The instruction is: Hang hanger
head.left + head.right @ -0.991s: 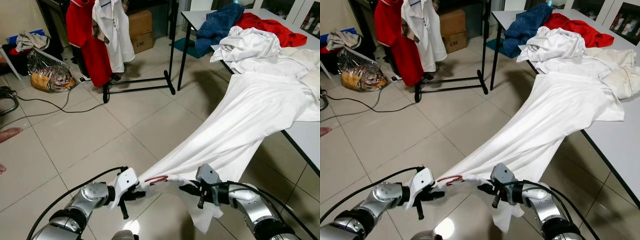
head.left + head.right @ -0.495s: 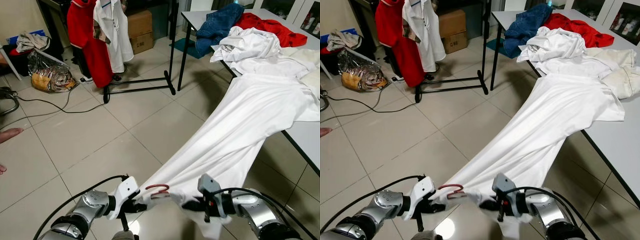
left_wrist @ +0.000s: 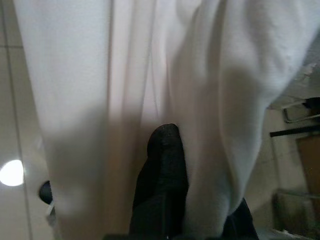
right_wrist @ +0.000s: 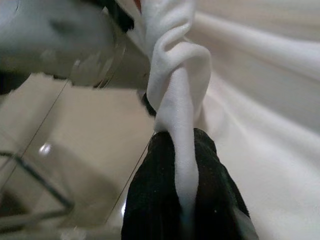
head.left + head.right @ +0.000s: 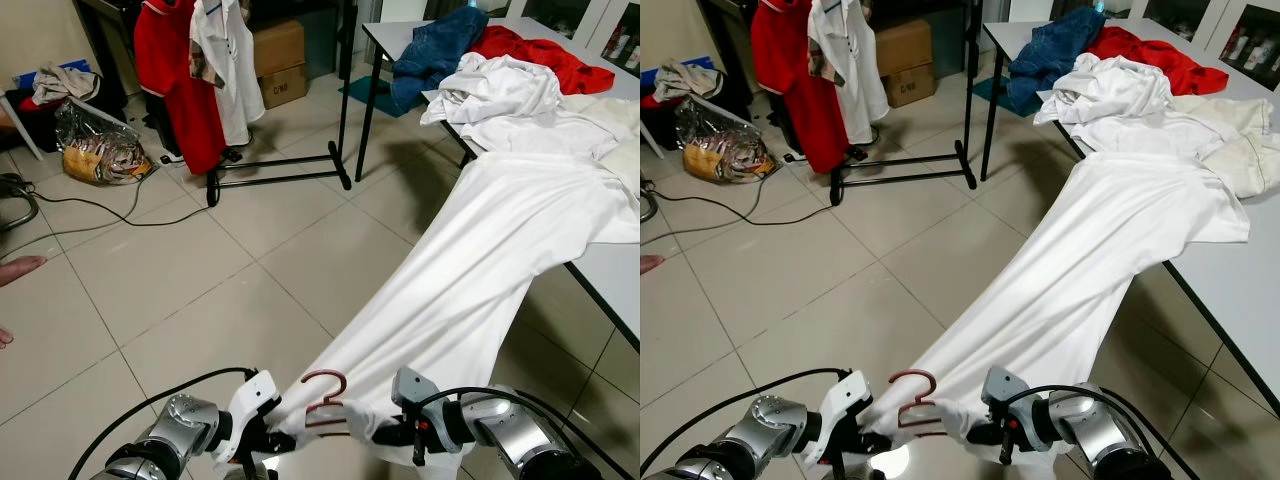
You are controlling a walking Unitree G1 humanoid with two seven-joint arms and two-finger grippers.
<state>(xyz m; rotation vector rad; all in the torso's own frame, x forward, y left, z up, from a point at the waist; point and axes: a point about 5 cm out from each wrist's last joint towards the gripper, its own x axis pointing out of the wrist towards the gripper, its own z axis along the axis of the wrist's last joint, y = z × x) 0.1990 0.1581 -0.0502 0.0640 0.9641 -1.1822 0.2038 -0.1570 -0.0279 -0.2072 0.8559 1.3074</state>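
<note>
- Left eye view: the white shirt [image 5: 480, 270] runs taut from the near long edge of the table [image 5: 610, 270] down across the tiled floor [image 5: 150, 270] to the two arms. The dark red hanger [image 5: 325, 400] sits in its collar, hook up, between the left gripper [image 5: 262, 440] and the right gripper [image 5: 395, 438]. Over the last second both arms have drawn back and down toward the robot, and the hook, which lay flat a second ago, now stands clear of the cloth. More of the shirt has slid off the table edge.
- Right eye view: the clothes rack [image 5: 900, 170] with a red garment [image 5: 790, 80] and a white one stands well apart, at the far side of the floor. In my judgement the hanger is seated and ready; carrying it to the rack is what is left.
- Left wrist view: one black finger [image 3: 162, 170] presses into the white cloth, which wraps over it. The gripper looks closed on the shirt, though the second finger is hidden.
- Right wrist view: the two black fingers [image 4: 150, 200] are pinched together on a twisted roll of the shirt.
</note>
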